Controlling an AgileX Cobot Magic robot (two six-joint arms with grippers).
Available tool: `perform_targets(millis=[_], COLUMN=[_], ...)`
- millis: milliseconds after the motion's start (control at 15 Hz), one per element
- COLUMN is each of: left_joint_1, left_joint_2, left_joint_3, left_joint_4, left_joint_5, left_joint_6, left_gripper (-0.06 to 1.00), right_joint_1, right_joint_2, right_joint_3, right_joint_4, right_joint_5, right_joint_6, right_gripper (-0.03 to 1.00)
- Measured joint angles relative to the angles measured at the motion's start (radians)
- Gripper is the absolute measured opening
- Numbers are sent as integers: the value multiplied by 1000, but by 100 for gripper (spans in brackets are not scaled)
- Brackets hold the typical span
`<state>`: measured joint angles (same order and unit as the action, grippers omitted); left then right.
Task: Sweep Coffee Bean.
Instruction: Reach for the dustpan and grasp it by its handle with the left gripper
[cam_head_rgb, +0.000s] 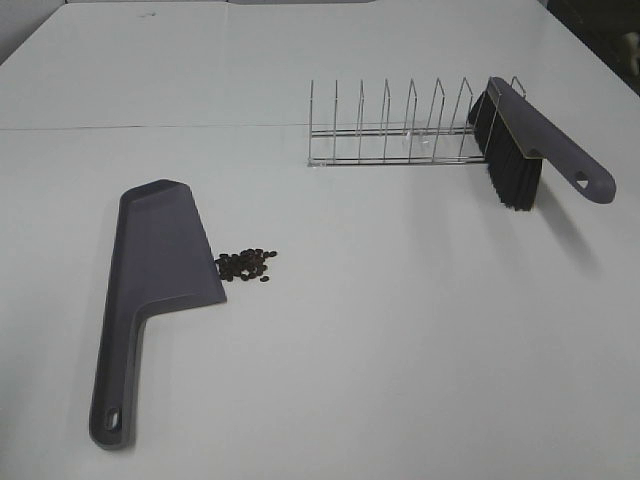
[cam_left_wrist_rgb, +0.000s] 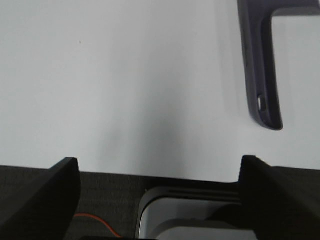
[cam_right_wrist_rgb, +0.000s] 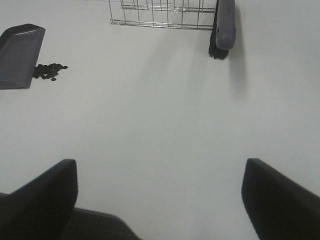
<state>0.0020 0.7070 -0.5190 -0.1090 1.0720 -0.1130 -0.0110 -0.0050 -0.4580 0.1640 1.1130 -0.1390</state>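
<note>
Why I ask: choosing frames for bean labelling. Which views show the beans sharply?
Exterior high: beans sharp, brush casting a soft shadow. Right wrist: beans small but distinct, hand blurred. Left wrist: no beans; only the dustpan handle, slightly soft.

White table (cam_head_rgb: 400, 350), a seam noted across its far part. Grey dustpan (cam_head_rgb: 160, 250) is laid flat at left, handle toward the near edge. Coffee beans (cam_head_rgb: 246, 264) are heaped against its right edge. Wire rack (cam_head_rgb: 390, 130) is set far right, with a brush (cam_head_rgb: 520, 140) propped at its right end, bristles down.

Grey dustpan (cam_head_rgb: 150, 270), dark brown coffee beans (cam_head_rgb: 246, 264), black-bristled grey brush (cam_head_rgb: 530, 145), silver wire rack (cam_head_rgb: 390, 130), white table (cam_head_rgb: 400, 330).
</note>
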Motion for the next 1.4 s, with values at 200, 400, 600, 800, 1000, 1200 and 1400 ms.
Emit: perform_targets(millis=[200,400,600,800,1000,1200,1400], left_joint_1=[0,-9,-84,-226,-321,-410,-424], left_joint_2=[178,420,552,726,880,1062,1139], left_joint_3=[-10,-114,-184,-274,-344,-434,-449], left_joint_4=[0,-30,-56,-60,-60,-60,-54], left_joint_5=[-8,-117,-172,-242,-291,-315,-332], left_joint_6=[-28,-35,-46,-131,-209,-243,-277], left_gripper=[76,76,76,76,76,76,76], right_joint_1=[0,0,0,0,0,0,0], right_joint_2=[0,0,0,0,0,0,0], right_joint_3=[0,0,0,0,0,0,0], right_joint_4=[0,0,0,0,0,0,0], right_joint_5=[0,0,0,0,0,0,0], right_joint_6=[0,0,0,0,0,0,0], right_gripper=[75,75,75,75,75,75,75])
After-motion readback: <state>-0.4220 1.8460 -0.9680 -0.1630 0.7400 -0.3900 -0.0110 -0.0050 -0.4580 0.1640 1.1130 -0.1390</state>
